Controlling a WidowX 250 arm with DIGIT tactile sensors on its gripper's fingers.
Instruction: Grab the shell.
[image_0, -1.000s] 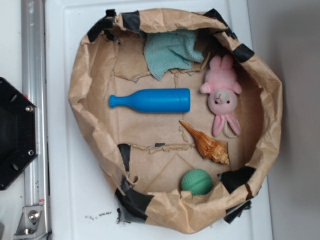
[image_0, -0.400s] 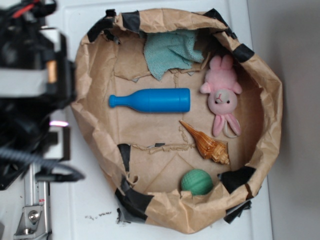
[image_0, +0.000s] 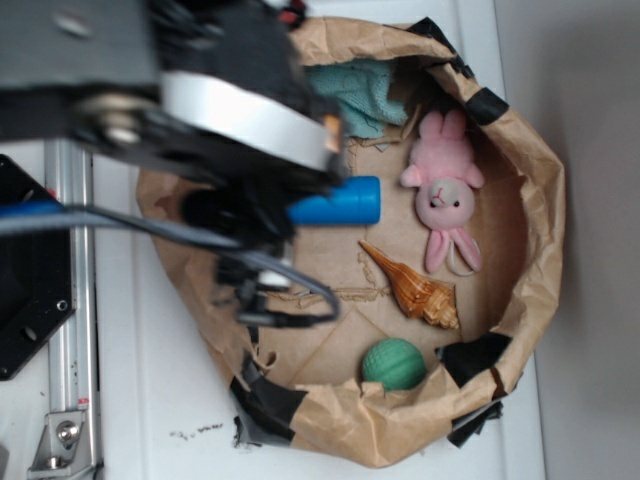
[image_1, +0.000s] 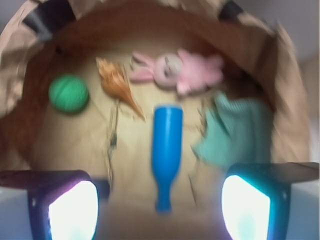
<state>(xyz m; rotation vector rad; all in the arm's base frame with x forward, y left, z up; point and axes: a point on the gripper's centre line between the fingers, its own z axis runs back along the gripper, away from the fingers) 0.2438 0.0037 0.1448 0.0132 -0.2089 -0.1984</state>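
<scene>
While unheld – shell (image_1: 117, 85) beyond tool (image_1: 160, 202)

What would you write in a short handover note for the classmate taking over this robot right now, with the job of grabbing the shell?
Gripper: jaws open, holding nothing, above the near edge of the paper bag.
Shell: lying flat on the bag floor, pointed end toward the blue bottle, between the pink bunny and the green ball. Untouched.
Done: arm is over the bag.
Left: move over the shell, lower, close, lift.

I see bare paper around the shell (image_0: 412, 285); bunny (image_0: 445, 200) at 1 o'clock, ball (image_0: 393, 363) at 6.
</scene>
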